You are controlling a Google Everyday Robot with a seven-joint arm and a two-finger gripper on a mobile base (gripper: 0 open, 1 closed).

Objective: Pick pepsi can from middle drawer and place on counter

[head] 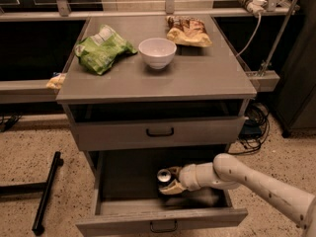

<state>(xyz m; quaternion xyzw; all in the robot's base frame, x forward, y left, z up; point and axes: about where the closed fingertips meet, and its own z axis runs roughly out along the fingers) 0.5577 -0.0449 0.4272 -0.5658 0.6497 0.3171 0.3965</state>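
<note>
The middle drawer [118, 222] is pulled out at the bottom of the cabinet. The pepsi can [163, 175] stands inside it near the middle, its silver top showing. My gripper [169, 180] reaches in from the right on a white arm, with a finger on each side of the can, shut on it. The can still sits low inside the drawer. The counter [212, 75] is the grey top of the cabinet, above the drawer.
On the counter are a white bowl [157, 52], a green chip bag [102, 48] at the left and a brown snack bag [188, 31] at the back. A closed drawer front [159, 131] sits above the open one. A black bar [47, 191] lies on the floor, left.
</note>
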